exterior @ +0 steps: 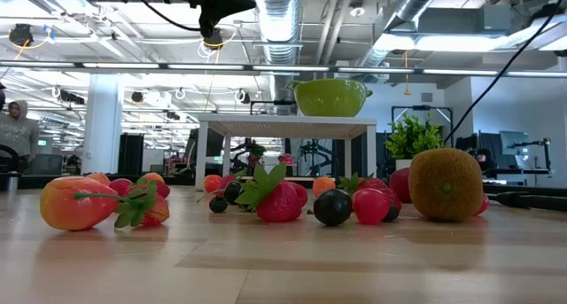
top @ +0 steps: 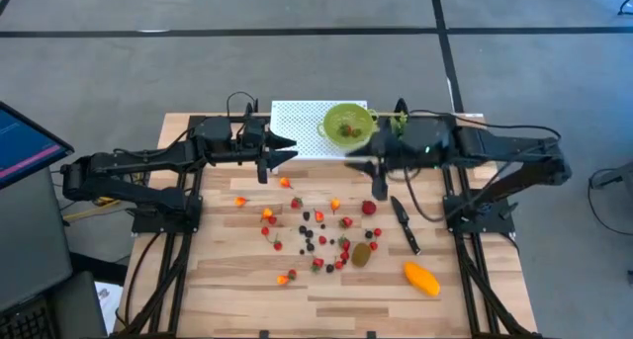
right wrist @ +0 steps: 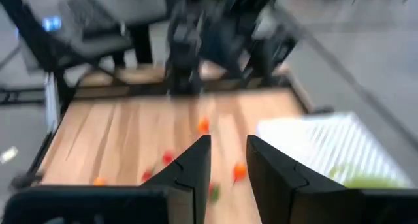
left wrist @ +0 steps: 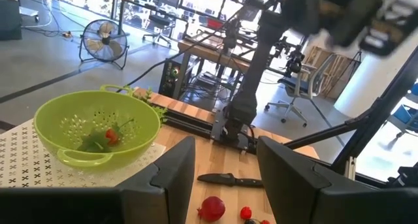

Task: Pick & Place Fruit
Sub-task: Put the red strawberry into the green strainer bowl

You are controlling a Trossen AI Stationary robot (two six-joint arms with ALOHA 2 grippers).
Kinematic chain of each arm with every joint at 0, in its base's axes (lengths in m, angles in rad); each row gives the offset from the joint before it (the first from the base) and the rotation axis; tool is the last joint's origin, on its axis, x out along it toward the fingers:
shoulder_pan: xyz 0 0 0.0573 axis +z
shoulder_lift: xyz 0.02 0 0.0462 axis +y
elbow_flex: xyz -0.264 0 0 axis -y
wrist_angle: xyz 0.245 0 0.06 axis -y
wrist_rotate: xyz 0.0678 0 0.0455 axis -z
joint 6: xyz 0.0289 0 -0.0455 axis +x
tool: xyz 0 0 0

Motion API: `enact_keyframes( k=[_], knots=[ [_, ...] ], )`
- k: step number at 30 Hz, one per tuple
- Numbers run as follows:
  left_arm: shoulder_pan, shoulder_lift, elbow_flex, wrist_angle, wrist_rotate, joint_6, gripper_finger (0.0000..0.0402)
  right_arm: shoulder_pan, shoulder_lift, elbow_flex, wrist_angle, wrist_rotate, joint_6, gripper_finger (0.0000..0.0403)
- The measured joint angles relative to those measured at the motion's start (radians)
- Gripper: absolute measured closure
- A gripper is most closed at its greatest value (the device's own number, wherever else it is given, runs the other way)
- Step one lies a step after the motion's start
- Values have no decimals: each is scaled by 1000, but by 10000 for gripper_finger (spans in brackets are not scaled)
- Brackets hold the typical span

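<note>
Right gripper (top: 379,186) empty, fingers parted, beside green colander (top: 347,124); left gripper (top: 265,171) parted, waiting. Next: descend squarely over strawberry (top: 368,208), close gently.

Two dark arms (top: 148,166), blk cables

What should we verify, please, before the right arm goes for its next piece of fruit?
1. Right gripper free of fruit: ok, fingers apart with nothing between them.
2. Left gripper free of fruit: ok, open and holding nothing.
3. Green colander in place on the white stand: ok, two pieces already inside.
4. Fruit waiting on the table: ok, berries, kiwi and mango.
5. Knife clear of the fruit: cannot tell, it lies close beside the berries.
</note>
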Motion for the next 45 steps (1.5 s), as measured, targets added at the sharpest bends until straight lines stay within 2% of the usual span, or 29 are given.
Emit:
enact_keyframes(
  k=[5, 10, 23, 30, 35, 40, 45],
  knots=[
    [0, 0, 0, 1, 0, 0, 243, 104, 56, -1, -189, 85, 127, 311],
    [0, 0, 0, 2, 0, 0, 243, 176, 143, -1, -327, 102, 239, 311],
    [0, 0, 0, 8, 0, 0, 243, 183, 409, -1, -368, 106, 248, 311],
    [0, 0, 0, 11, 0, 0, 243, 187, 550, -2, -420, 102, 144, 311],
    [0, 0, 0, 17, 0, 0, 243, 201, 630, -2, -396, 91, 47, 311],
    [0, 0, 0, 29, 0, 0, 243, 220, 682, -1, -345, 88, -59, 311],
    [0, 0, 0, 37, 0, 0, 243, 220, 704, -4, -317, 87, -94, 311]
  ],
)
